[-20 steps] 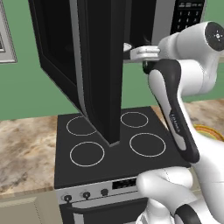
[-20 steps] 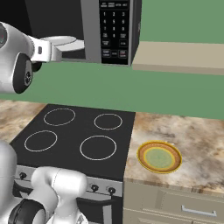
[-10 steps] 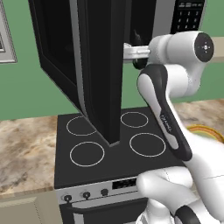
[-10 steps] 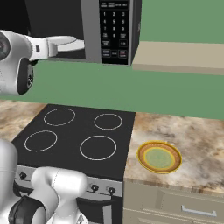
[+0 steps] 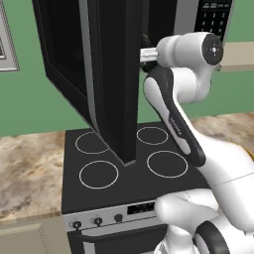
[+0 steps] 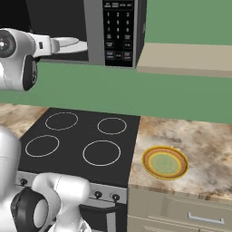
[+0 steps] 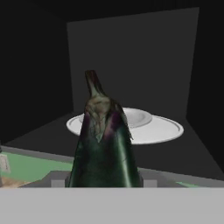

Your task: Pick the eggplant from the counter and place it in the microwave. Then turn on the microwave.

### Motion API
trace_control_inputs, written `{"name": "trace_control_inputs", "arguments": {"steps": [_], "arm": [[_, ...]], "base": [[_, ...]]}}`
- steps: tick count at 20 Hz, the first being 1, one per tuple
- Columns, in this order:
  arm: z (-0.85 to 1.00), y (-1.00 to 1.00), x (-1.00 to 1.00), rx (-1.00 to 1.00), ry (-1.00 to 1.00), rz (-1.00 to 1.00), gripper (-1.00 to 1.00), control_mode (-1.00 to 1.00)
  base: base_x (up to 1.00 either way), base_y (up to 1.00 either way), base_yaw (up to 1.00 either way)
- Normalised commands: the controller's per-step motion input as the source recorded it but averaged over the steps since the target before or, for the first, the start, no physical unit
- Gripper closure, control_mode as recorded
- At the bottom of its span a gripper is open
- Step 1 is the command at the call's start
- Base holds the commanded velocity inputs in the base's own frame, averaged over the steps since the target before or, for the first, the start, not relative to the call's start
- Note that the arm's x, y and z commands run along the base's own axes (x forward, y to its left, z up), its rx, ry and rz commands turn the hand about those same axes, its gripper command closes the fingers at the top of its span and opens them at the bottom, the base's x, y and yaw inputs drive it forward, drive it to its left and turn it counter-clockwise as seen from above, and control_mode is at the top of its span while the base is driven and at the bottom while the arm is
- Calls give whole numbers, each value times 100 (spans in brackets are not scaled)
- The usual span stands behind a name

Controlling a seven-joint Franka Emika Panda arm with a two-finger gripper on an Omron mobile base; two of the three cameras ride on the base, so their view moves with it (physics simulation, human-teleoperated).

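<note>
A black stove top with four white rings sits below, its row of knobs along the front edge. Just right of it lies a yellow-rimmed green plate. Green wall runs behind, with a beige shelf above. A light drawer front with a handle sits lower right. A white round tray lies in a dark cavity.
</note>
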Motion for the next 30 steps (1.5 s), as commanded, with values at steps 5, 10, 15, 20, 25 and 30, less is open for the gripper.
{"name": "trace_control_inputs", "arguments": {"steps": [5,10,15,20,25,30], "arm": [[14,19,31,-1,0,1,100,-100],[8,14,33,-1,0,2,100,-100],[5,6,37,0,0,3,100,-100],[6,10,38,0,0,3,100,-100],[5,17,34,0,0,2,100,-100],[3,9,34,-1,0,0,100,-100]], "base": [[0,0,0],[0,0,0],[0,0,0],[0,0,0],[0,0,0],[0,0,0]]}}
